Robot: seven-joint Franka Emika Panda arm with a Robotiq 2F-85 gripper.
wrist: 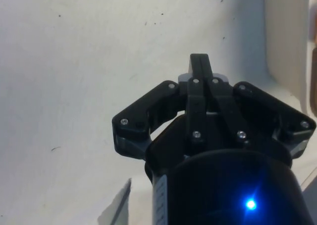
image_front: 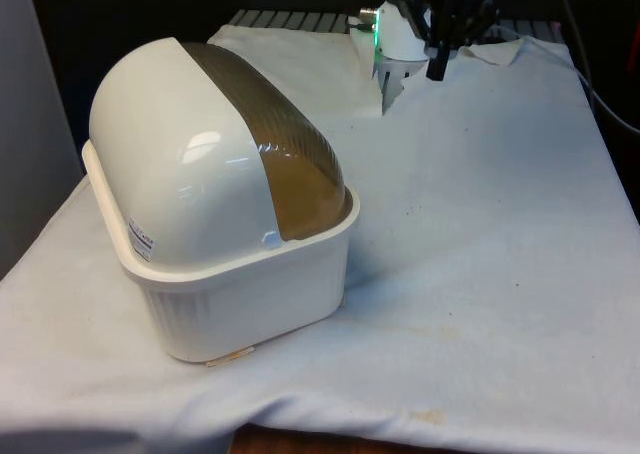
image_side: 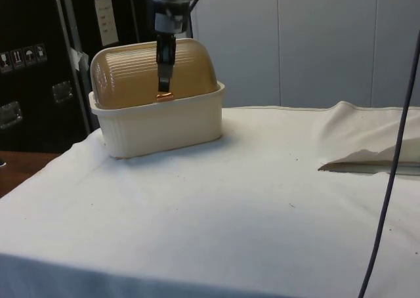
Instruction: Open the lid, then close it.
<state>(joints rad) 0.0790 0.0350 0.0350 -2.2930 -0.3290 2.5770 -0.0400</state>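
A cream bread box [image_front: 250,294] stands on the front view's left, with a white domed back and a ribbed, see-through brown roll lid [image_front: 275,144]. The lid is down on the base's rim. In the side view the lid [image_side: 131,75] has a small brown handle tab [image_side: 165,96] at its lower edge. My black gripper [image_front: 438,71] hangs over the cloth at the far end, well apart from the box. In the side view the gripper [image_side: 163,85] lines up in front of the lid. The wrist view shows the gripper [wrist: 199,61] shut, its fingers pressed together with nothing between them, and the box's cream wall [wrist: 292,41] beside them.
White cloth [image_front: 480,234] covers the table, rumpled near the far end [image_front: 500,52] and raised in a fold [image_side: 367,157] in the side view. A dark cable [image_side: 394,167] hangs across the side view's right. The table's near edge [image_front: 330,442] shows under the cloth.
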